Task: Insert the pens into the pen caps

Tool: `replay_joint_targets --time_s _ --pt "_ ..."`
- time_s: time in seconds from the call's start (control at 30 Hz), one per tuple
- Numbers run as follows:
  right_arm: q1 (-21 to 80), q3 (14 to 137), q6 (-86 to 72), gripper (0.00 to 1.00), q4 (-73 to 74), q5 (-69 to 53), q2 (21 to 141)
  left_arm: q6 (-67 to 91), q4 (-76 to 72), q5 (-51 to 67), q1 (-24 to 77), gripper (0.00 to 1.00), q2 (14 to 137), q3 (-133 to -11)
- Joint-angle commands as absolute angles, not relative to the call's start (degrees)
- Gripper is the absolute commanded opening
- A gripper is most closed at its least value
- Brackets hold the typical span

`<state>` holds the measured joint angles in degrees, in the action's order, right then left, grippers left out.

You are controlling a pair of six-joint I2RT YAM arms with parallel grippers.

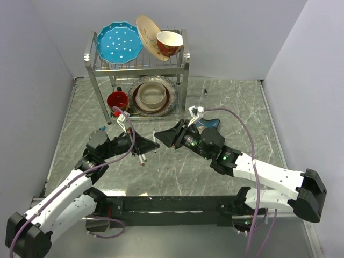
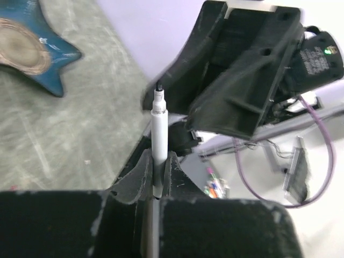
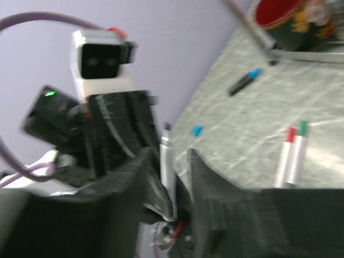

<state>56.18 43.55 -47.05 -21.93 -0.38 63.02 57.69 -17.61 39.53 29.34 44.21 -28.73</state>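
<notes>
My left gripper is shut on a white pen whose uncapped black tip points towards the back of the table. The two grippers meet nose to nose above the table's middle. In the right wrist view the same pen stands between my right gripper's fingers, which are apart; I see no cap in them. A red-ended pen and a green-ended pen lie side by side on the table. A dark marker with a blue end and a blue cap lie further off.
A dish rack with plates and bowls stands at the back. A red mug sits by its foot. A blue star-shaped dish lies just behind my right gripper. Grey walls close off the left, right and back.
</notes>
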Motion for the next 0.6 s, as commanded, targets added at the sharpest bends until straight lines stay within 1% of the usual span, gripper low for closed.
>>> replay_joint_targets --time_s 0.0,0.03,0.1,0.2,0.23,0.27,0.33,0.43,0.47,0.53,0.57 --pt "56.25 46.05 -42.63 0.51 -15.5 9.82 58.29 48.72 -6.26 31.93 29.27 0.01 41.57 -34.53" --pt "55.99 46.84 -40.89 0.52 -10.25 14.54 57.58 47.65 -1.54 30.69 29.27 0.01 41.57 -35.32" --pt "53.02 48.95 -39.47 0.53 -6.0 16.43 55.91 44.41 2.87 27.36 29.27 0.01 41.75 -37.78" --pt "45.64 50.62 -38.32 0.52 -0.8 11.88 54.85 40.36 9.83 24.01 29.27 0.01 42.36 -41.2" --pt "39.79 50.89 -37.54 0.52 0.6 10.3 54.84 39.38 13.32 21.99 29.27 0.01 42.54 -42.18" --pt "37.03 51.67 -36.75 0.52 0.96 7.67 55.02 38.42 14.84 20.93 29.27 0.01 42.63 -43.23" --pt "30.45 53.43 -33.68 0.53 3.49 7.12 57.21 35.69 17.91 18.21 29.27 0.01 42.45 -45.78" --pt "25.06 57.65 -30.08 0.54 5.19 8.7 62.83 32.88 21.53 15.3 29.27 0.01 41.14 -47.28" --pt "21.92 59.48 -29.28 0.54 5.19 8.88 64.49 32.35 22.14 13.9 29.27 0.01 40.78 -47.29" --pt "19.79 61.95 -26.21 0.54 5.36 10.98 70.64 31.2 22.59 12.84 29.27 0.01 39.73 -47.29" --pt "17.86 65.1 -25.32 0.54 5.71 11.16 75.45 30.85 22.67 12.05 29.27 0.01 39.38 -47.2"
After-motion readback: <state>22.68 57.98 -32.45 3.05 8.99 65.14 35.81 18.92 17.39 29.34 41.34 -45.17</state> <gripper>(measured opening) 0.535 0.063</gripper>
